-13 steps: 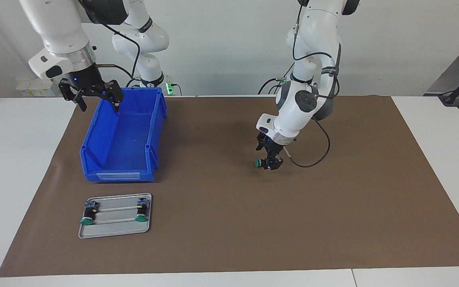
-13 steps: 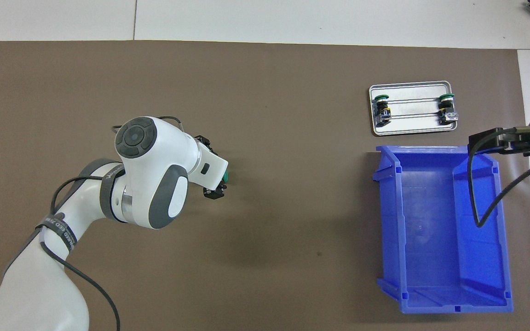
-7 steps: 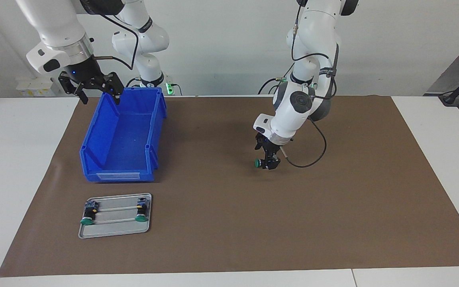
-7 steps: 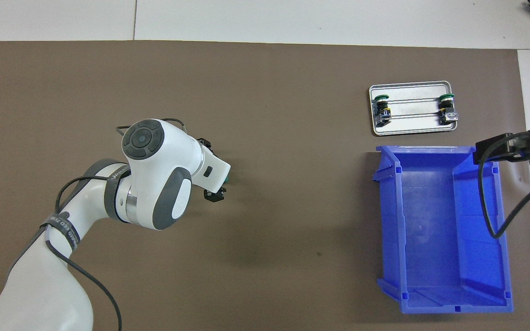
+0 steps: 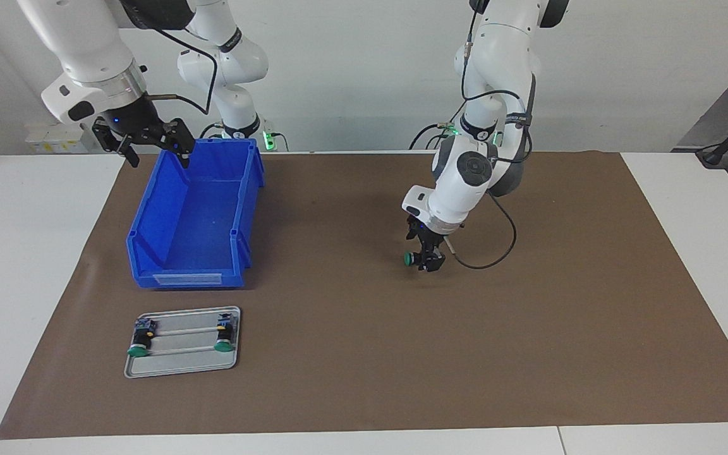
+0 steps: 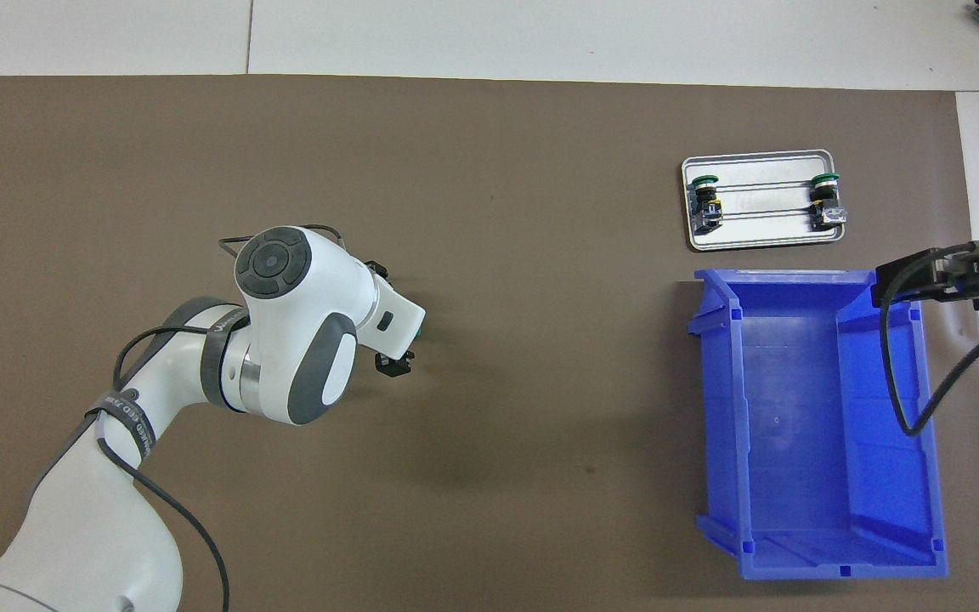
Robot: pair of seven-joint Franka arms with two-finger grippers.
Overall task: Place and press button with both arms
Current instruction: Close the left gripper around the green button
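The button (image 5: pixel 408 258) lies on its side on the brown mat, near the table's middle, green cap toward the right arm's end. My left gripper (image 5: pixel 428 260) is down at the mat with its fingers open around the button's dark body. From overhead the left wrist covers most of the button, and only the left gripper's (image 6: pixel 393 362) tip shows. My right gripper (image 5: pixel 154 149) hangs open and empty over the corner of the blue bin (image 5: pixel 247 208) farthest from the robots.
A small metal tray (image 5: pixel 181 368) lies on the mat, farther from the robots than the bin. On it lie two more green-capped buttons (image 5: pixel 139 345) (image 5: pixel 224 342). White table surface borders the mat on both ends.
The right gripper has drawn back slightly toward the robots over the bin's corner. The left arm's wrist shifted slightly; the button stayed in place on the mat.
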